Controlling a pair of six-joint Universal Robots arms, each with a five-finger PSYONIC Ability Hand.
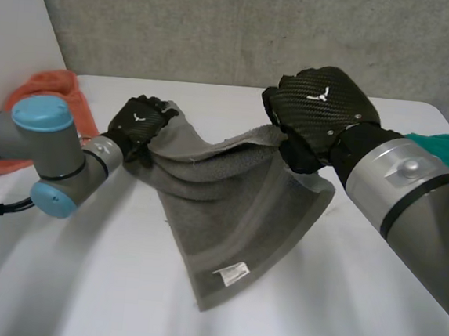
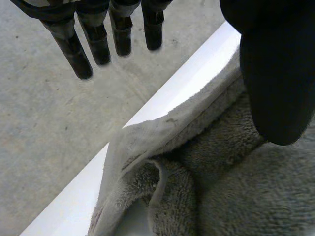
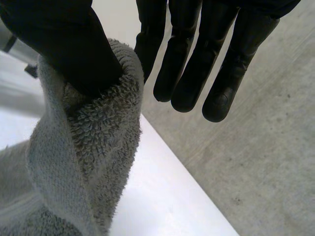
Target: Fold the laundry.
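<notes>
The left hand [image 1: 140, 125] is black, with a criss-cross weave and a tiny white mark on its back. The right hand [image 1: 322, 106] has the same black weave and the same white mark. Its fingers [image 3: 216, 64] are long, smooth and black, with round tips. The left arm [image 1: 56, 157] is made of fat grey tubes with light-blue caps [image 1: 42, 113]. The right arm [image 1: 429, 213] is grey too, with a thin black ring [image 1: 410, 201] and a small round bump [image 1: 409, 170].
</notes>
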